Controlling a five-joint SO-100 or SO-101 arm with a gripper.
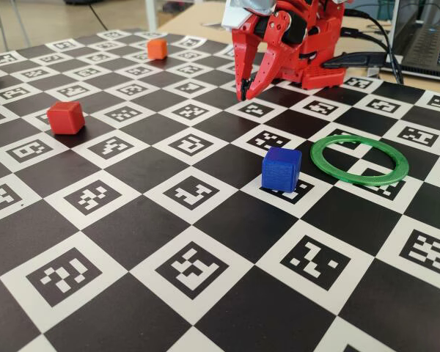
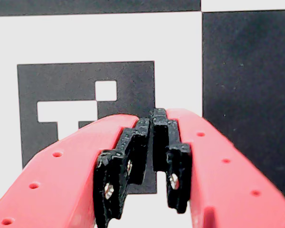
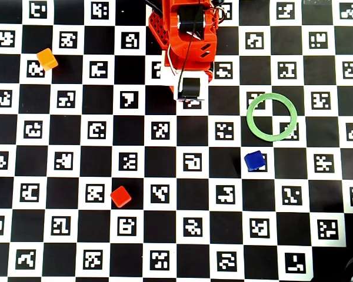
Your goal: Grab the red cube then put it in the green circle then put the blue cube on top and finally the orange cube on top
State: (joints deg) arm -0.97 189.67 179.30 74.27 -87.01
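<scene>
My red gripper hangs tip-down just over the board in front of the arm's base, shut and empty. In the wrist view the gripper has its black pads pressed together above a white square with a black marker. The red cube sits far to the left in the fixed view. At the far back left stands the orange cube. The blue cube rests just outside the green circle, which lies flat with nothing inside. No cube touches the gripper.
A black-and-white checkerboard mat with markers covers the table. The arm's base stands at the mat's far edge. Black cables and a laptop lie behind it in the fixed view.
</scene>
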